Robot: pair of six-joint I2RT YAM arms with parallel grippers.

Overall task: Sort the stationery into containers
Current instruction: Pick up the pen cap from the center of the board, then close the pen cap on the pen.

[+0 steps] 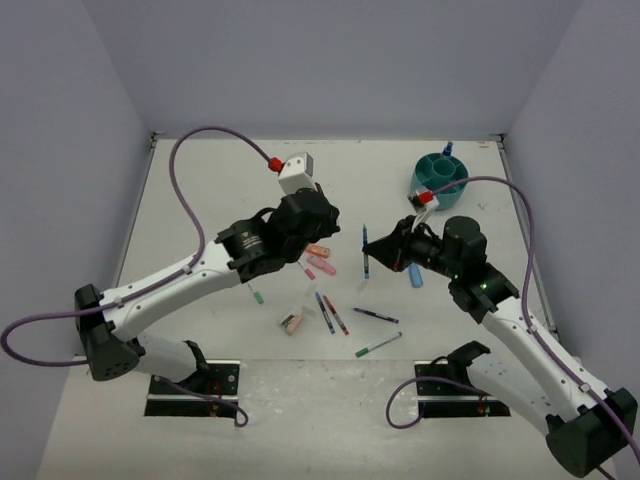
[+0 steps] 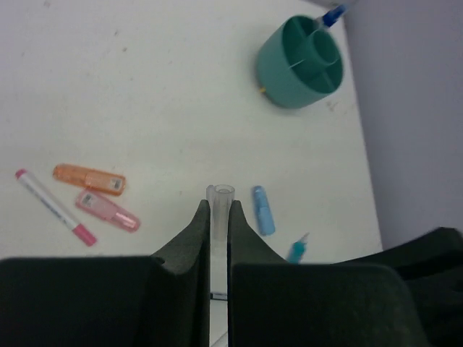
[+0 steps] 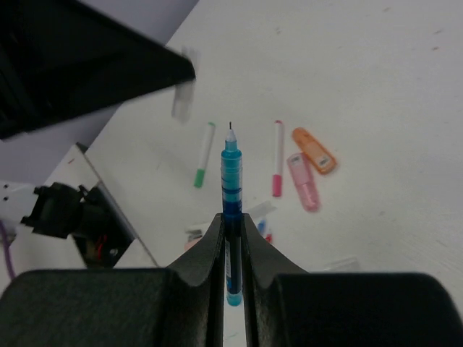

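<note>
1. A white pen with a green end (image 3: 204, 165) lies on the desk (image 1: 220, 180) left of centre, under the left arm.
2. A pink eraser (image 1: 291, 322) lies towards the near edge, just right of that pen.
3. The left gripper (image 2: 219, 206) hangs over the middle of the desk. Its fingers are narrow and pinch a clear pen (image 2: 220, 194) cap, which sticks out past the fingertips.
4. A white marker with pink ends (image 2: 54, 206), an orange highlighter (image 2: 89, 179) and a pink highlighter (image 2: 107, 210) lie close together at the centre, the two highlighters side by side.
5. Nearer the near edge, a blue pen on the desk (image 1: 324, 312) and a red pen (image 1: 337, 316) lie side by side. A black pen (image 1: 376, 315) and a green pen (image 1: 378, 345) lie to their right.
6. The right gripper (image 3: 231, 224) is right of centre, clamped narrow on a blue held pen (image 3: 231, 170), which is held off the desk.
7. A light-blue highlighter (image 1: 415, 275) lies beside the right gripper.
8. The round teal organizer (image 1: 438, 178) stands near the far right corner. A blue-capped item (image 1: 448, 150) stands in one of its far compartments.
</note>
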